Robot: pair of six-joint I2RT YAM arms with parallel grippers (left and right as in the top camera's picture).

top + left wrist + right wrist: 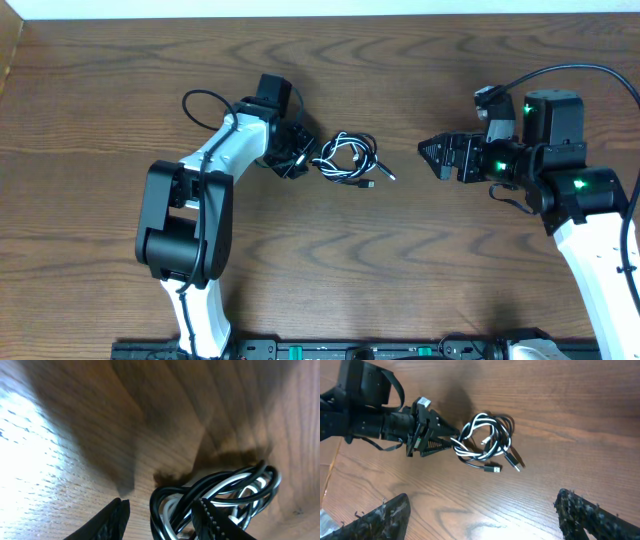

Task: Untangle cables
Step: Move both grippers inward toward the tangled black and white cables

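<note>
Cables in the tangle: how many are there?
2: a black cable and a white cable, wound together in one bundle on the table; a third could be hidden inside.

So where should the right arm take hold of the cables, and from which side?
The two loose plug ends trailing out of the cables on the side facing the right arm's fingers. They lie straight and clear of the loops, and the left arm's fingers crowd the far edge, so probably approach from that open side.
</note>
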